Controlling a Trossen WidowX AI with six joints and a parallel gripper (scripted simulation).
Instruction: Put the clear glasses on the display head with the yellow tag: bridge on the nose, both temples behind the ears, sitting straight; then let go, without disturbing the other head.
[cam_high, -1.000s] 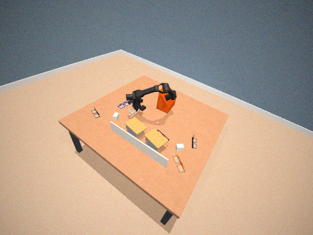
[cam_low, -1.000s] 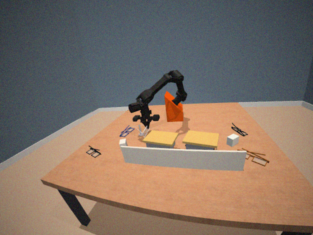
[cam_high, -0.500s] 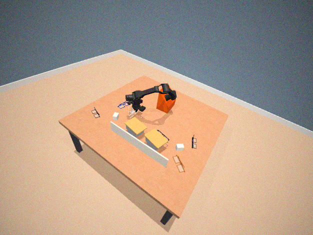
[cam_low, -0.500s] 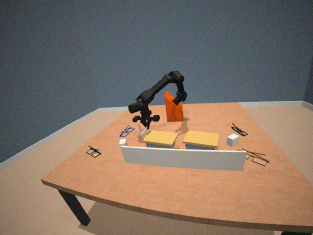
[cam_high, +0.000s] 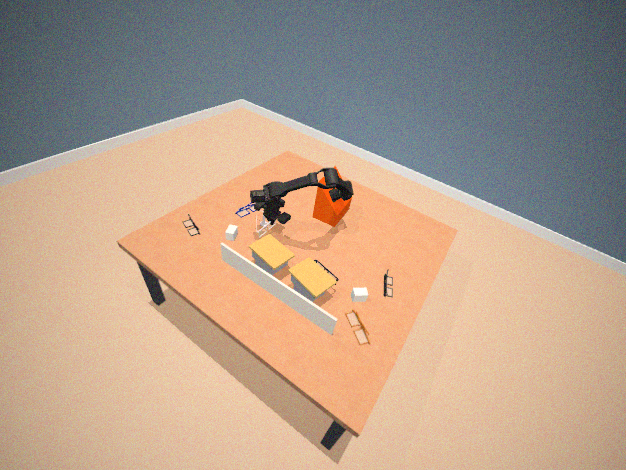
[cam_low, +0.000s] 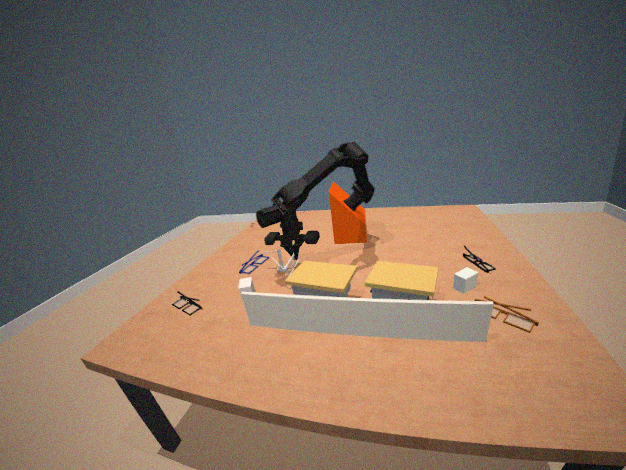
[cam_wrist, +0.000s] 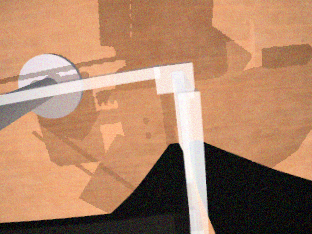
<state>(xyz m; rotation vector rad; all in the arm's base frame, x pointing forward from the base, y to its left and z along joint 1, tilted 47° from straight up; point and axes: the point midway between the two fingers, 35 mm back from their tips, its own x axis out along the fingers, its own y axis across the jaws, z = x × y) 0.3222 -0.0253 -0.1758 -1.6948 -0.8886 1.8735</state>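
Note:
My gripper (cam_high: 271, 218) (cam_low: 292, 249) (cam_wrist: 184, 152) is shut on the clear glasses (cam_high: 262, 227) (cam_low: 283, 261). It holds them just above the table, by the back left corner of the left yellow-topped block (cam_high: 271, 251) (cam_low: 321, 276). In the wrist view a pale temple of the glasses (cam_wrist: 190, 136) runs down between my dark fingers, and the front bar leads left over the round pale foot of a small stand (cam_wrist: 50, 85). A second yellow-topped block (cam_high: 311, 276) (cam_low: 401, 278) stands to the right. I cannot make out a head shape or a tag on either block.
A long white wall (cam_high: 278, 288) (cam_low: 364, 316) stands before the blocks. Blue glasses (cam_high: 246, 208) (cam_low: 253, 263) lie close to my gripper. Black glasses (cam_high: 191, 226) (cam_low: 186, 303), a second black pair (cam_high: 387, 283) (cam_low: 478, 260), brown glasses (cam_high: 357, 324) (cam_low: 513, 314), two white cubes (cam_high: 231, 232) (cam_low: 465, 279) and the orange base block (cam_high: 331, 207) (cam_low: 346, 220) share the table.

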